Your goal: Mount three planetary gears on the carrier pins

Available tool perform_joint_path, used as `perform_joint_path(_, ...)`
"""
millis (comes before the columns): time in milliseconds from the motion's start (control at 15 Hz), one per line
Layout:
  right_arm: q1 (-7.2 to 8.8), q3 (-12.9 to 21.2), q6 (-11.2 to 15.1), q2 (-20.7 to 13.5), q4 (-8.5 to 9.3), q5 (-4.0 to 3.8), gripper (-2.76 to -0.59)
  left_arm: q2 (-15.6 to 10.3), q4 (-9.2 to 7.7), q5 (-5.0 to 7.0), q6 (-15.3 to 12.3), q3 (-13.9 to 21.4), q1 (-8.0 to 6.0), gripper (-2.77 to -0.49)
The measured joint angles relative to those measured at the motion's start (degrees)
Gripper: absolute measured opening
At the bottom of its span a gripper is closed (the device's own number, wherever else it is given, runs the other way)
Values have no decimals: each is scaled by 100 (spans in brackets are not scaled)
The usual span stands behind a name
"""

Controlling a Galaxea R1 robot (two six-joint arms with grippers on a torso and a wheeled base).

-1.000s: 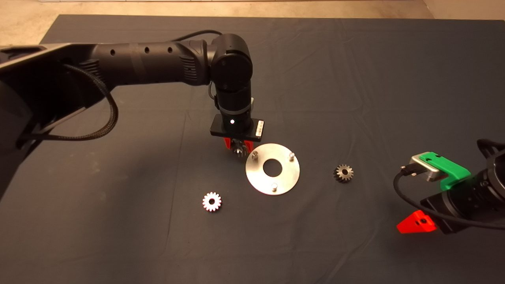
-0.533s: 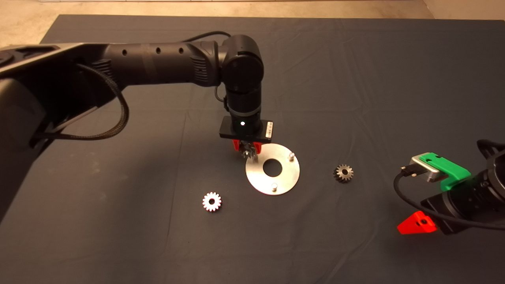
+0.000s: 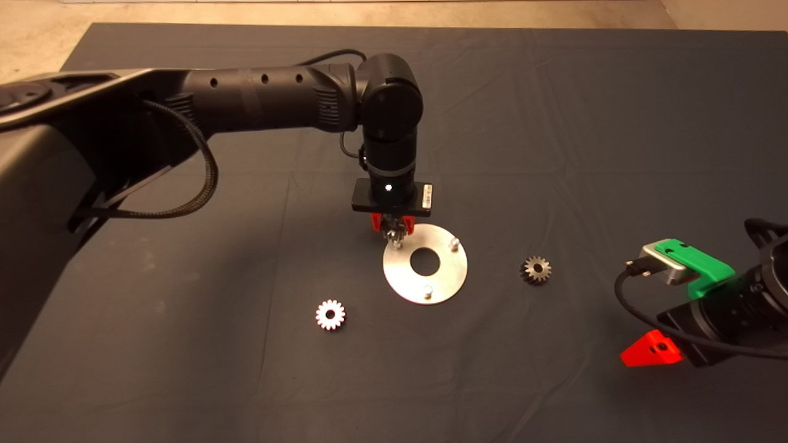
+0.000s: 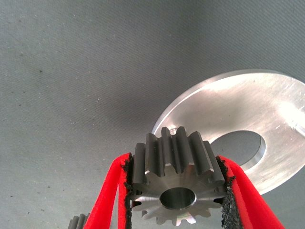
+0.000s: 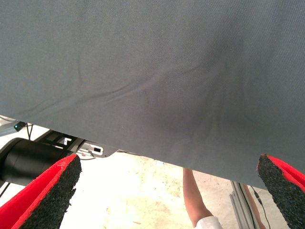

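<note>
My left gripper (image 3: 392,230) is shut on a planetary gear (image 4: 175,187) and holds it above the left rim of the round silver plate (image 3: 446,277), over the left carrier pin (image 3: 394,243). The gear's centre hole shows in the left wrist view, clamped between the red fingers (image 4: 108,195). Two more pins (image 3: 454,243) (image 3: 428,291) stand bare on the plate. A second gear (image 3: 330,314) lies flat on the mat left of the plate, a third gear (image 3: 535,269) right of it. My right gripper (image 3: 646,352) is parked open at the lower right edge.
The dark mat (image 3: 554,123) covers the table, with floor beyond its far edge. In the right wrist view a person's arm (image 5: 195,200) shows past the mat's edge (image 5: 143,152).
My left arm has moved to the right with the gear, from beside the plate's left rim to over the left pin. The right arm and the loose gears have not moved.
</note>
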Motion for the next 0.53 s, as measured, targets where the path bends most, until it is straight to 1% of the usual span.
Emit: perform_joint_path(533,0,0,0,-2,0,2,-60,-1,-2,0,0,0,2,-240)
